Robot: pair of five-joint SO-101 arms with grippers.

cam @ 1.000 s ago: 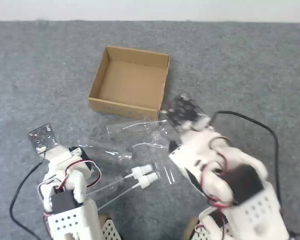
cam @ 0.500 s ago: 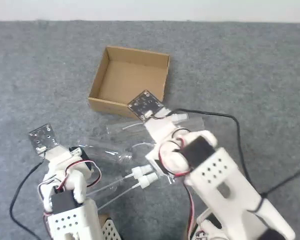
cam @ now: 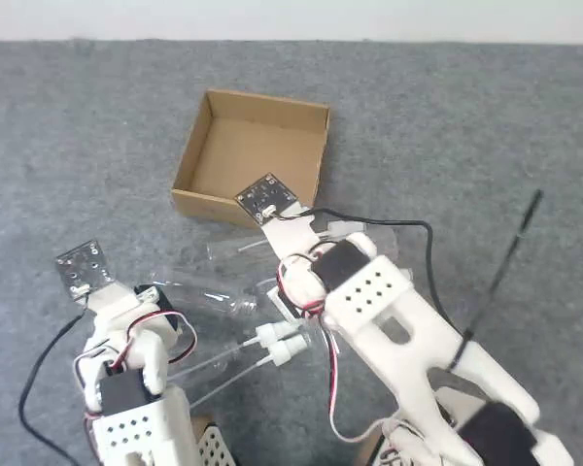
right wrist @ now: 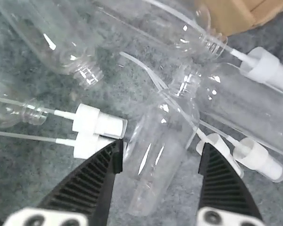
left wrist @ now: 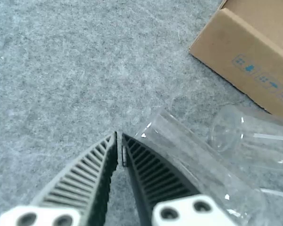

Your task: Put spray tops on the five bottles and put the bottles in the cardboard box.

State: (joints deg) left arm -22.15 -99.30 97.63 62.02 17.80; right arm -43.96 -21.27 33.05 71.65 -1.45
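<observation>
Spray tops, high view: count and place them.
3. Two spray tops lie side by side between the arms; a third beside the cardboard box's near-right corner. The right arm may hide more.

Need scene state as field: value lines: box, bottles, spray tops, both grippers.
cardboard box: upright on carpet, nothing inside
bottles: clear, lying on carpet near the box
spray tops: white, off the necks, tubes showing
left gripper: shut, empty, low over carpet
right gripper: open, jaws either side of one lying bottle, not closed on it
</observation>
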